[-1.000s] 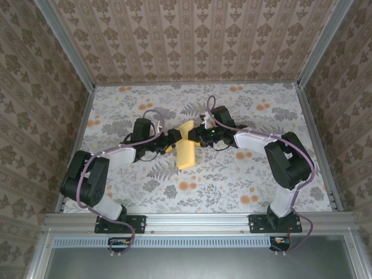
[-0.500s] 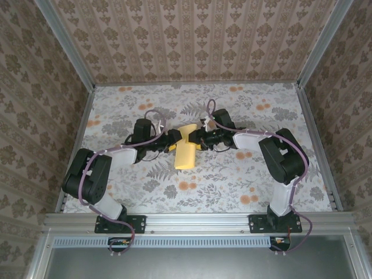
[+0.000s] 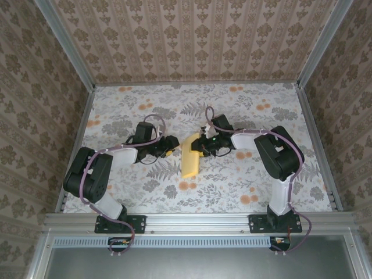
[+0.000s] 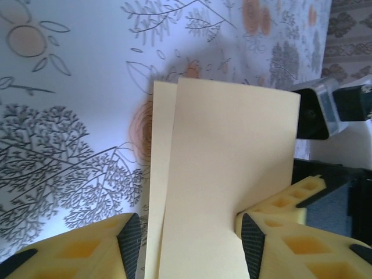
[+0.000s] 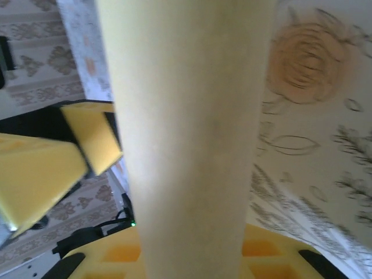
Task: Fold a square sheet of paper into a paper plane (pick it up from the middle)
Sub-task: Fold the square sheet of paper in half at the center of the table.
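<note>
The square sheet of paper (image 3: 190,157), plain yellow and folded into a long narrow strip, lies near the middle of the table, pointing toward me. My right gripper (image 3: 196,145) is shut on its far end; in the right wrist view the sheet (image 5: 192,116) runs out from that gripper (image 5: 192,256). My left gripper (image 3: 172,146) comes in from the left and is open. Its jaws stand just left of the strip, clear of the paper.
The grey floral tablecloth (image 3: 244,180) has orange flower blotches (image 3: 187,186). Patterned walls and aluminium rails (image 3: 317,139) close in the table at the left, right and back. The left gripper's yellow fingers (image 5: 93,136) sit close beside the paper.
Both grippers and the folded paper have shifted nearer to me, and the strip has turned a little. The left jaws have narrowed beside the strip.
</note>
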`<state>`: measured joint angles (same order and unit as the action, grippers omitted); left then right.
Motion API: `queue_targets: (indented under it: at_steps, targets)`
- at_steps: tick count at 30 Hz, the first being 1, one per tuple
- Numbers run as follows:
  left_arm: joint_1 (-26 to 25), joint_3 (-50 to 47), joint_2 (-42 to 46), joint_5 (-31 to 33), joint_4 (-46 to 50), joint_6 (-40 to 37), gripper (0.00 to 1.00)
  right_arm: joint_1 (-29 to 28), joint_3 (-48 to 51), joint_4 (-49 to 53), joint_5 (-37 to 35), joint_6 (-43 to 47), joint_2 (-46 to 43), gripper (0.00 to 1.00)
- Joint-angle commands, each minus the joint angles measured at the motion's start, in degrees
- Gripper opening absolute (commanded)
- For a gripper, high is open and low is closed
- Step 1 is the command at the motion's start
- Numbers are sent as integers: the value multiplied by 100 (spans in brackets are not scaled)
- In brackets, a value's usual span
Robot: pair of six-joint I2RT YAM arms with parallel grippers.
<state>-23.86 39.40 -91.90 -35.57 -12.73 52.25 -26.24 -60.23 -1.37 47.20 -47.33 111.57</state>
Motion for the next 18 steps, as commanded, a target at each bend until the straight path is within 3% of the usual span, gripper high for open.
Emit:
queue_targets:
  at_steps: [1,13,18]
  targets:
    - [-165,252,-86,147,186,-206,45,22,-251,635,-200,356,125,26]
    - [-670,746,-984,158,319,-167,5,-21,-385,1139,-451,637,302,22]
    - [-756,899,-1233,246,665,-229,0,-37,-437,1278,-523,699,339,22]
